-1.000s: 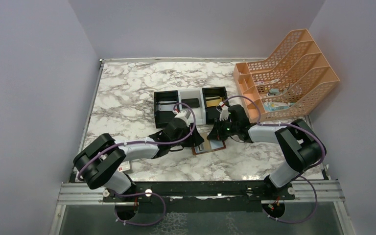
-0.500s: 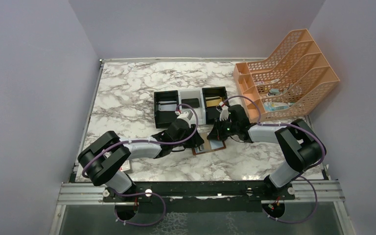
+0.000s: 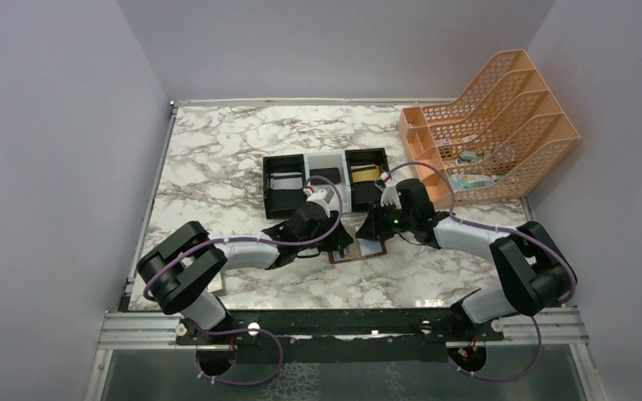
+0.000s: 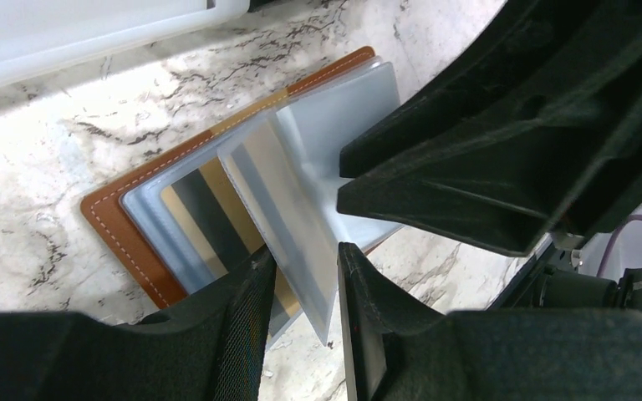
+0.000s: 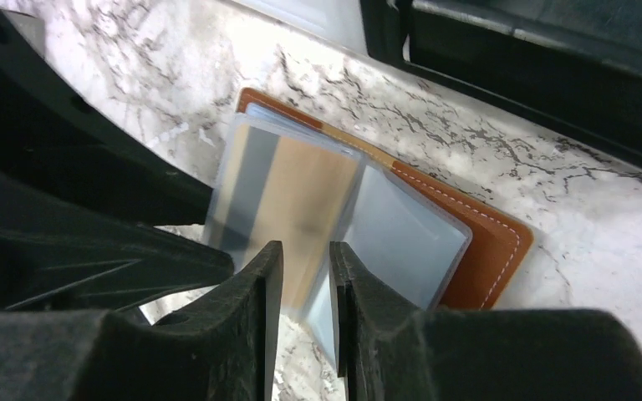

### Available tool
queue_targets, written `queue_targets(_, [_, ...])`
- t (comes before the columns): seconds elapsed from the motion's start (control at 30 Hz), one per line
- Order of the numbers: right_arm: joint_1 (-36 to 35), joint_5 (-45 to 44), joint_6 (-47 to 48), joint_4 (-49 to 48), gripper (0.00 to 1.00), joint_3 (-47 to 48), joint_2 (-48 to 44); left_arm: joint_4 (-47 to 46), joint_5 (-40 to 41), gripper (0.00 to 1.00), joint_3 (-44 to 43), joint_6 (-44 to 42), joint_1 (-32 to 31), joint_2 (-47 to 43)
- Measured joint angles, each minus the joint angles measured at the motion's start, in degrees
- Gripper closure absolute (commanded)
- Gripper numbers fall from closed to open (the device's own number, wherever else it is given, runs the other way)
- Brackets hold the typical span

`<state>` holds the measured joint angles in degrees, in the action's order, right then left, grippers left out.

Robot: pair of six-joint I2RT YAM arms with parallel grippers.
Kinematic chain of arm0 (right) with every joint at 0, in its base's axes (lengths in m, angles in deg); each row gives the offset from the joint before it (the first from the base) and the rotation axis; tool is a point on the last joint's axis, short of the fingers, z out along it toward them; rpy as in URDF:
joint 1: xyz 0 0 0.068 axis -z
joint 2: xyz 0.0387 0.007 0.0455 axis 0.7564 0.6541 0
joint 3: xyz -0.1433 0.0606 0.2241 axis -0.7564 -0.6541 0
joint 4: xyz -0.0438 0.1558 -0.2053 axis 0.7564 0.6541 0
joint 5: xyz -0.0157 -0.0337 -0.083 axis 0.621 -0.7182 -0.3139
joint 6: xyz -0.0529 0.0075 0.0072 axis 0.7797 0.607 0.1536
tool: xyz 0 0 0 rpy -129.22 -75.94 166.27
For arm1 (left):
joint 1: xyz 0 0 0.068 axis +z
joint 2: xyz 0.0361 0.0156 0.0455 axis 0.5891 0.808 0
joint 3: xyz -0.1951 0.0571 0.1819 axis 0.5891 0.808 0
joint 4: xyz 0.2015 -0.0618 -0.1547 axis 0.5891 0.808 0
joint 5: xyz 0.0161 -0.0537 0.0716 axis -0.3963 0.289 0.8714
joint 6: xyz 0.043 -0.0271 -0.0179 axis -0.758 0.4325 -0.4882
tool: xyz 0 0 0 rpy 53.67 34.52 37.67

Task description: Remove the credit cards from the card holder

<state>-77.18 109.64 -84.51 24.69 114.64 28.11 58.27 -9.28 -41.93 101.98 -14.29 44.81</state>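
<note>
The brown leather card holder (image 3: 353, 253) lies open on the marble table, also in the left wrist view (image 4: 121, 219) and the right wrist view (image 5: 476, 242). Its translucent blue-grey sleeves fan up. One raised sleeve (image 4: 288, 209) holds a gold card with a dark stripe (image 5: 292, 188); another gold and dark card (image 4: 205, 209) lies in a flat sleeve. My left gripper (image 4: 305, 288) is part open around the raised sleeve's lower edge. My right gripper (image 5: 305, 284) meets it from the opposite side and is opening. Both grippers (image 3: 340, 241) (image 3: 371, 231) sit low over the holder.
A black-white-black three-compartment tray (image 3: 284, 196) stands just behind the holder, with a dark card (image 3: 326, 175) in the middle and a gold card (image 3: 365, 173) in the right compartment. An orange file rack (image 3: 493, 125) stands at the back right.
Both grippers stay at the holder. The left arm has crept slightly forward and right. The right arm's elbow has swung out to the right.
</note>
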Motion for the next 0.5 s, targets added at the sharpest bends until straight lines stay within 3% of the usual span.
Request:
queue_targets(0.37, [0.0, -14.3, -0.7, 7.4, 0.55, -0.8, -14.7, -0.9, -0.9, 0.56, -1.4, 0.0, -0.5, 1.7])
queue_targets(0.5, [0.0, -19.9, -1.7, 9.2, 0.53, -2.0, -18.5, -0.9, -1.1, 0.49, -2.7, 0.0, -1.2, 3.2])
